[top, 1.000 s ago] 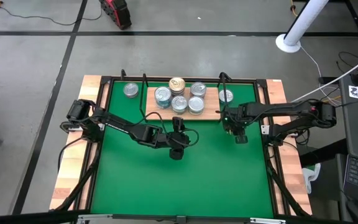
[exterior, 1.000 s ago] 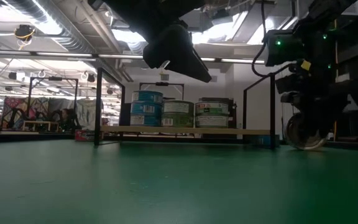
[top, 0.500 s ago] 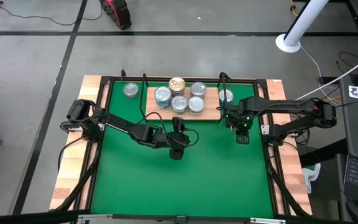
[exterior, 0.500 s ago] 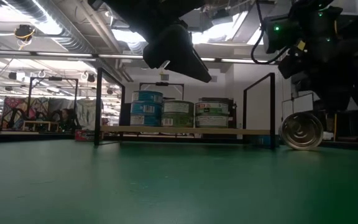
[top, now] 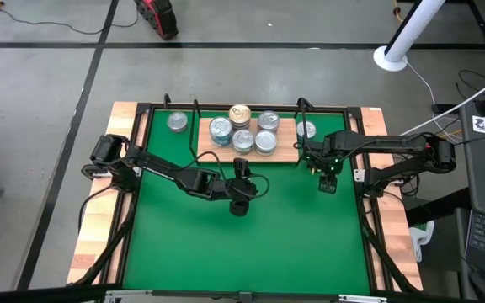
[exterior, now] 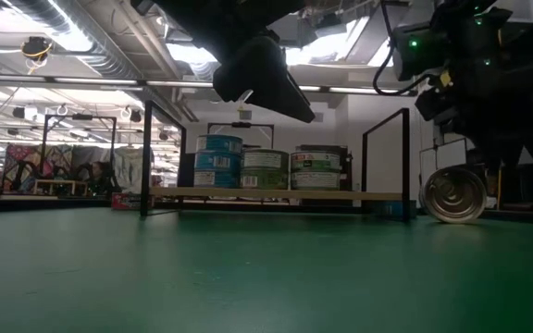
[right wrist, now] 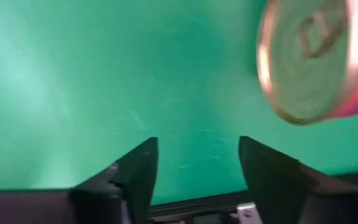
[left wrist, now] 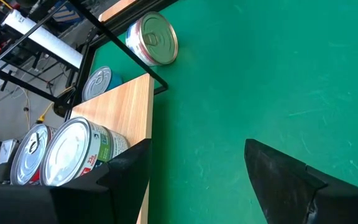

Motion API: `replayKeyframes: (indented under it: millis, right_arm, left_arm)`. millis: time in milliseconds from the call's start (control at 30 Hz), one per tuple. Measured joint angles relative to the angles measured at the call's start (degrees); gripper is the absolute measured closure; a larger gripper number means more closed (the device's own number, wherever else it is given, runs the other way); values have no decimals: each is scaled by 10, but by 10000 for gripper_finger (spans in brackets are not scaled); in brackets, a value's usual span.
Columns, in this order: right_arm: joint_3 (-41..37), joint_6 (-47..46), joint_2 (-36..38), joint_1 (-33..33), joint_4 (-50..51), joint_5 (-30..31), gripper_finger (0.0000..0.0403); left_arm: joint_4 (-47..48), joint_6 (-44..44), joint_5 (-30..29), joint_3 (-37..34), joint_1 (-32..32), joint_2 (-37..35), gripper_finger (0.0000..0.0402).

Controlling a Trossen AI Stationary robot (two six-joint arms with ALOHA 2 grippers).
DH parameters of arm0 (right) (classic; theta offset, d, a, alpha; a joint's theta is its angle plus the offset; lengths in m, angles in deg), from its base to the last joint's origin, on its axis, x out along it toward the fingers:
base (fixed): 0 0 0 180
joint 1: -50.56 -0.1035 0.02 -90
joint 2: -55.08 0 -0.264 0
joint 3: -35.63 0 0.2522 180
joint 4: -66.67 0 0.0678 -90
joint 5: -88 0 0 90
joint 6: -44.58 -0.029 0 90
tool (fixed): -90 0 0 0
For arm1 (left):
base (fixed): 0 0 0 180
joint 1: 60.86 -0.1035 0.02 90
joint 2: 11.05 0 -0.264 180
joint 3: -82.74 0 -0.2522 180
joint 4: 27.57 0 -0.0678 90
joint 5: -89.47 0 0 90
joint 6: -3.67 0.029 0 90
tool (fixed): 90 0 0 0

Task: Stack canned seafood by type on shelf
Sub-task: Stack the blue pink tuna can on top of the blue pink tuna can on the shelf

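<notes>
A gold-lidded tin with a pink side label stands on its rim on the green mat, right of the shelf; it also shows in the right wrist view and the left wrist view. My right gripper is open and hovers above the tin, touching nothing. Several tins sit on the wooden shelf, some stacked. My left gripper is open and waits over the mat's middle, near the shelf's front edge.
One silver-lidded tin lies flat on the mat left of the shelf, another at the shelf's right end. Black wire posts stand at the shelf's sides. A black frame borders the mat. Open green mat lies toward the near edge.
My right gripper has let go of the gold-lidded tin and risen off it. The tin has stayed on its rim on the mat and is in about the same place.
</notes>
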Motion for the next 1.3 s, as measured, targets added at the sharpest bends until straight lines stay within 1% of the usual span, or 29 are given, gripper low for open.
replayKeyframes:
  millis: [133,233,367,467,700,833,900,1000,1167,1300]
  right_arm:
    - [0,1,0,0,12,52,125]
    - [0,29,0,0,29,102,96]
    - [0,61,0,0,31,165,75]
    - [0,76,0,10,25,186,71]
    - [0,129,0,79,-10,172,76]
    - [0,167,0,127,-41,121,76]
    - [0,190,0,146,-55,107,77]
    - [0,212,0,169,-72,102,77]
    - [-2,238,0,202,-86,47,77]
    - [-2,267,0,215,-100,47,77]
  left_arm:
    - [0,0,0,0,0,0,149]
    - [0,0,0,0,0,0,149]
    - [0,0,0,0,0,0,149]
    - [0,0,0,0,0,0,149]
    - [0,0,0,0,0,0,149]
    - [0,0,0,0,0,0,149]
    - [0,0,0,0,0,0,149]
    - [0,0,0,0,0,0,149]
    - [0,0,0,0,0,0,149]
    - [0,0,0,0,0,0,149]
